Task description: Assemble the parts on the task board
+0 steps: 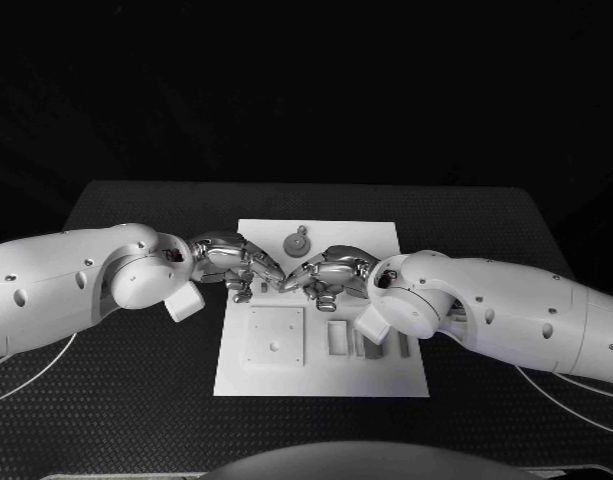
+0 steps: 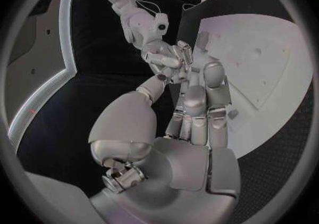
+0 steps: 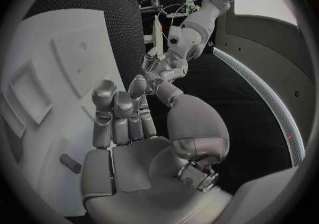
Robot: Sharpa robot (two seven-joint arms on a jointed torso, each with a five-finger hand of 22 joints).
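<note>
The white task board point(image 1: 393, 375) lies in the middle of the black table. A round grey part point(image 1: 298, 243) rests near its far edge. My left hand point(image 1: 238, 263) and right hand point(image 1: 329, 274) hover over the board's middle, fingertips almost meeting. In the left wrist view the left hand point(image 2: 198, 108) holds its fingers point(image 2: 214, 79) curled over the board point(image 2: 266, 59), thumb apart, with the right hand point(image 2: 167, 60) just beyond. The right wrist view shows the right hand point(image 3: 123, 123) with fingers point(image 3: 106, 99) curled, facing the left hand point(image 3: 161, 67). I see no part in either hand.
A square recessed plate point(image 1: 275, 335) and several narrow slots point(image 1: 339, 340) occupy the near half of the board. A small dark piece point(image 3: 69, 163) lies on the board beside the right palm. Black table point(image 1: 119, 380) surrounds the board on all sides.
</note>
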